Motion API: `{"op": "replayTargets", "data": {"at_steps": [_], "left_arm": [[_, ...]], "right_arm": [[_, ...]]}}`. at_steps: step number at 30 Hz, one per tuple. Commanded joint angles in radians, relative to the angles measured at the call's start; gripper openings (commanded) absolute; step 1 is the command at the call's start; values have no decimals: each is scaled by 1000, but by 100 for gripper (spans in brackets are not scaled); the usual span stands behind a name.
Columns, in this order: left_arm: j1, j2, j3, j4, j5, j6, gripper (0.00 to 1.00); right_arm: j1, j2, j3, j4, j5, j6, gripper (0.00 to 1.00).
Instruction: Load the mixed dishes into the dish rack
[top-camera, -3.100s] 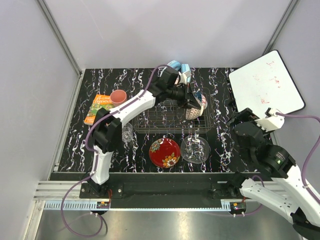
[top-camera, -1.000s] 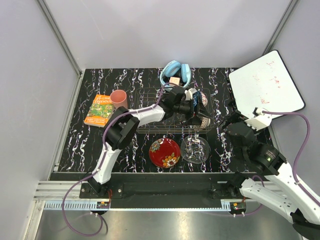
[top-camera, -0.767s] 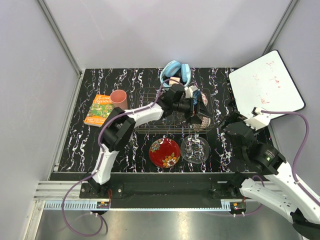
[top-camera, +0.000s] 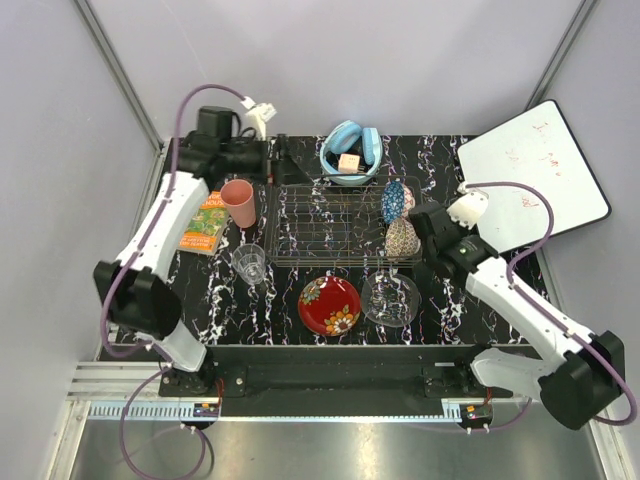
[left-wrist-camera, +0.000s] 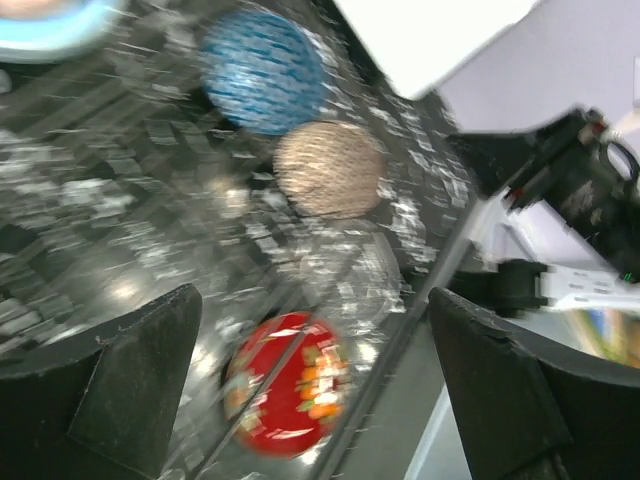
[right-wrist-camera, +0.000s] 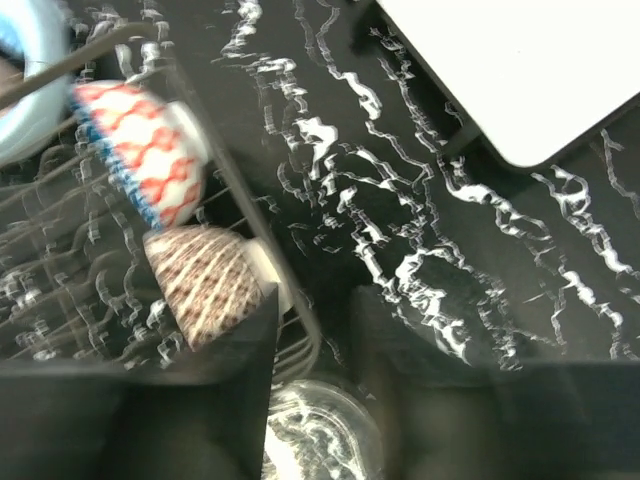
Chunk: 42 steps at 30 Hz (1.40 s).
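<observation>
Wide-open left tool (top-camera: 283, 165) hangs over the far-left part of the worktop (top-camera: 450, 160), just beyond the far-left corner of the dish rack (top-camera: 310, 225). Its fingers (left-wrist-camera: 130, 385) stand far apart w/ nothing btwn them (the wrist view is blurred, but the gap reads clearly). The right tool (top-camera: 418, 222) sits at the rack's right edge, just beside the cream speckled bowl (top-camera: 402, 238). Its jaws are only partly apart, w/ a narrow gap in the wrist view and nothing seen gripped there.

Two dishes are in the rack, both on edge at its right end. The blue patterned bowl (top-camera: 393, 201) is farther back, and the cream speckled bowl is just nearer. Whether the two touch cannot be told.

The other dishes are on the worktop:
- The pink plastic cup (top-camera: 238, 203) stands upright just left of the rack, beside the orange-green booklet (top-camera: 205, 222).
- The clear glass tumbler (top-camera: 250, 263) stands upright by the rack's near-left corner.
- The red floral plate (top-camera: 330, 304) lies flat just near of the rack, approx mid-width.
- The clear glass plate (top-camera: 390, 298) lies flat just right of the red plate.

A light blue bowl (top-camera: 350, 140) w/ a peach cube (top-camera: 349, 162) inside sits just beyond the rack's far edge. A white board (top-camera: 530, 175) lies at the far right.
</observation>
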Motion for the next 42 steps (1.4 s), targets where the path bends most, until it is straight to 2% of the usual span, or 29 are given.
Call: {"op": "replayTargets", "data": {"at_steps": [1,3,14,24,37,42], "left_arm": [[68,-134,-94,-108,-63,197,99],[82,-174,-141,-114,-92,220,99],[94,-212,-229,-111,-152,229,99],[94,-220,-269,-94,-188,269,99],[94,-212,-325,-41,-200,272,99],[94,-212,-328,-38,-211,273,99]], "right_arm": [[-60,42,15,124,-100,-10,28],[-58,62,18,138,-128,-12,24],[-60,165,10,176,-238,0,29],[-60,235,13,211,-293,-12,28],[-58,209,-8,245,-410,-15,28],[-58,206,-16,251,-407,-27,30]]}}
